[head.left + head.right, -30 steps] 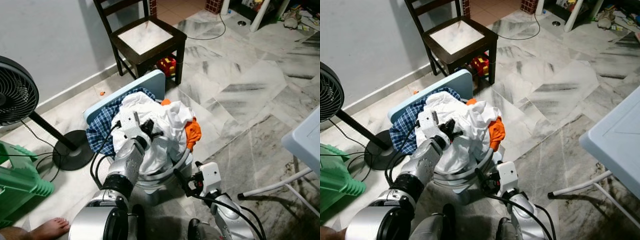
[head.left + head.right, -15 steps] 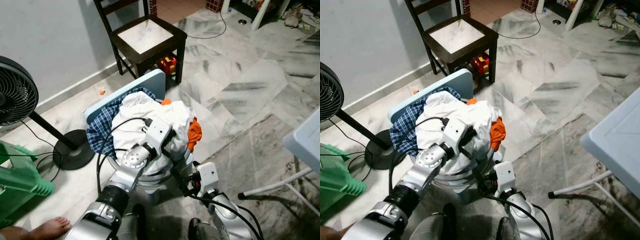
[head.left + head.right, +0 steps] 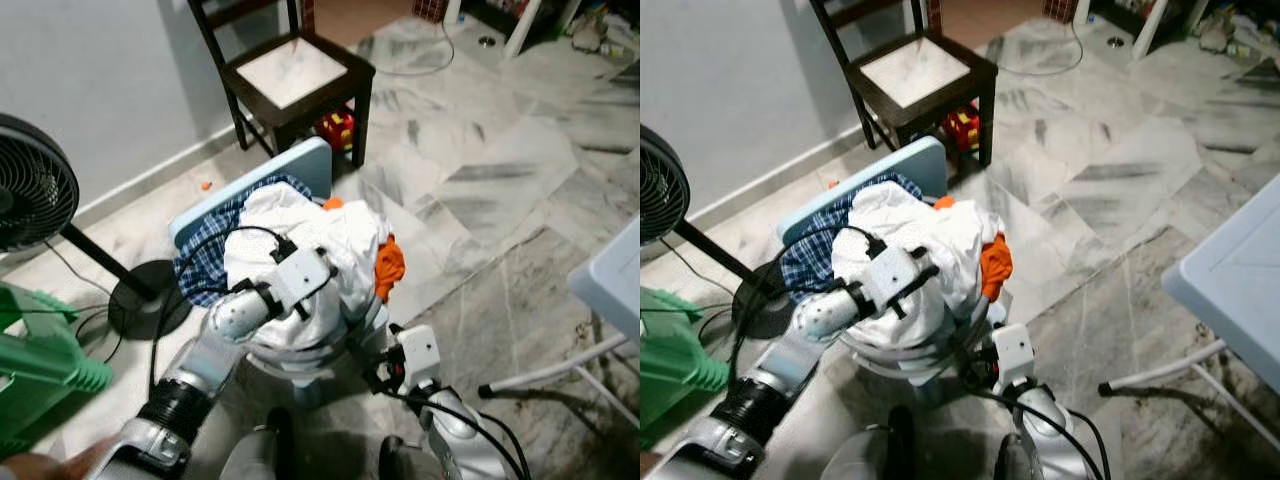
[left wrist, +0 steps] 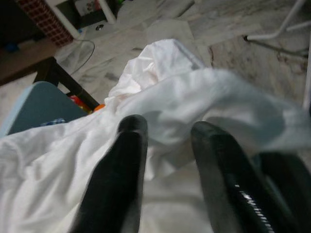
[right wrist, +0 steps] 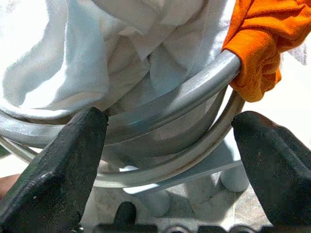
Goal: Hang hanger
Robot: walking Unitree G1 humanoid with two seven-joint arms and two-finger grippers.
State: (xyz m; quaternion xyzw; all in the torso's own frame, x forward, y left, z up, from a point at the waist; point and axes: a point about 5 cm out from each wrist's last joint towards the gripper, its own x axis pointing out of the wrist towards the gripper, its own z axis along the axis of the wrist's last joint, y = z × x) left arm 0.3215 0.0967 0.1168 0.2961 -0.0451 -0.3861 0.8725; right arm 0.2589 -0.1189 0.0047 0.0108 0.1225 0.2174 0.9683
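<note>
Over the laundry basket (image 5: pixel 194 92), the left gripper (image 4: pixel 167 141) is hovering, jaws released, above white clothes (image 3: pixel 330 240); the right gripper (image 5: pixel 165 131), jaws spread wide, is facing the rim. Hanger's whereabouts: cannot tell.

chair (image 3: pixel 296 75) 1 | fan (image 3: pixel 35 195) 1 | laundry basket (image 5: pixel 160 114) 1 | orange garment (image 3: pixel 387 265) 1

White cloth (image 3: pixel 300 225) heaps at centre; an orange garment (image 3: pixel 387 265) at three o'clock, blue-and-white checked fabric (image 3: pixel 205 250) at nine. The basket rim (image 5: pixel 184 94) seems silver-grey. Floor (image 3: pixel 500 180) is grey-veined marble.
</note>
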